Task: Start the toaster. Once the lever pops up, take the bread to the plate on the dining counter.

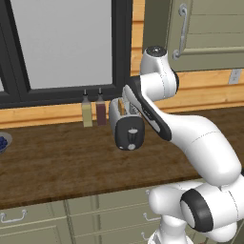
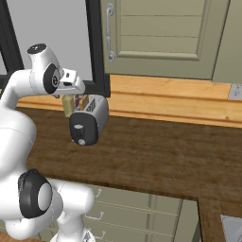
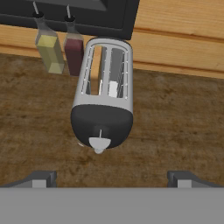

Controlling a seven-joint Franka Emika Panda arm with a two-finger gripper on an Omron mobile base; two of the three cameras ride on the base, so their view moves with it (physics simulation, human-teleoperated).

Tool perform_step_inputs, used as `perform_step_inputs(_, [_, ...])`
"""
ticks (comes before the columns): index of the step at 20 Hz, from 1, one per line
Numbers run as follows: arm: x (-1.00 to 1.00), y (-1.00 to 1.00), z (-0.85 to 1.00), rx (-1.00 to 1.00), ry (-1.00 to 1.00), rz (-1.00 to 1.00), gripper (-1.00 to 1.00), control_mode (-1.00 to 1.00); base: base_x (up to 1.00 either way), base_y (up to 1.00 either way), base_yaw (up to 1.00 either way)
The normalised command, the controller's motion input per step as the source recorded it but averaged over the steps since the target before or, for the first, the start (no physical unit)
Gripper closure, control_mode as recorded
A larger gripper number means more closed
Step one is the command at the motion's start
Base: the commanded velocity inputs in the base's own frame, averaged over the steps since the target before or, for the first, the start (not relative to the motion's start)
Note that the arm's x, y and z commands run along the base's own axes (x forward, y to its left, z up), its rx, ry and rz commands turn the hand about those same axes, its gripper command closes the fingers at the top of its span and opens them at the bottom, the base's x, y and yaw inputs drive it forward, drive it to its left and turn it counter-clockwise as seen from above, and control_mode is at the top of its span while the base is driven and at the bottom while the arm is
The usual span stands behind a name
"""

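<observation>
In the hand view, the gripper is nearest to the camera. Its two dark fingertips stand wide apart with nothing between them, and they hang above the dark wood bench, on the near side of the toaster.

The toaster stands on the bench with its black end face turned toward the gripper. On this face the lever sticks out as a small pale tab, low in the middle. In the left base view a round pale dial is seen at the bottom of the same face. The two slots on top of the toaster run away from the gripper. The bread sits in the left slot, as seen from the hand; only its golden-tan edge is visible.

Just behind the toaster and to its left, two slim bottles stand side by side near the wall: a yellow bottle and a dark red bottle. Behind them is the black window frame.

Far to the left of the toaster, at the edge of the left base view, a bowl with blue filling rests on the bench.
</observation>
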Motion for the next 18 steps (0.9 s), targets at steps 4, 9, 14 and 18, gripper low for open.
perform_step_inputs(4, [0.0, 0.0, 0.0, 0.0, 0.0, 0.0, -1.0, -1.0, 0.0, 0.0, 0.0])
perform_step_inputs(9, [0.05, 0.01, 0.0, 0.0, 0.0, 0.0, -1.0, -1.0, 0.0, 0.0, 0.0])
perform_step_inputs(14, [0.46, 0.48, 0.0, 0.0, -0.01, 0.0, -1.0, -1.0, 0.0, 0.0, 0.0])
perform_step_inputs(18, [0.73, 0.61, 0.0, 0.0, -0.01, -0.01, -1.0, -1.0, 0.0, 0.0, 0.0])
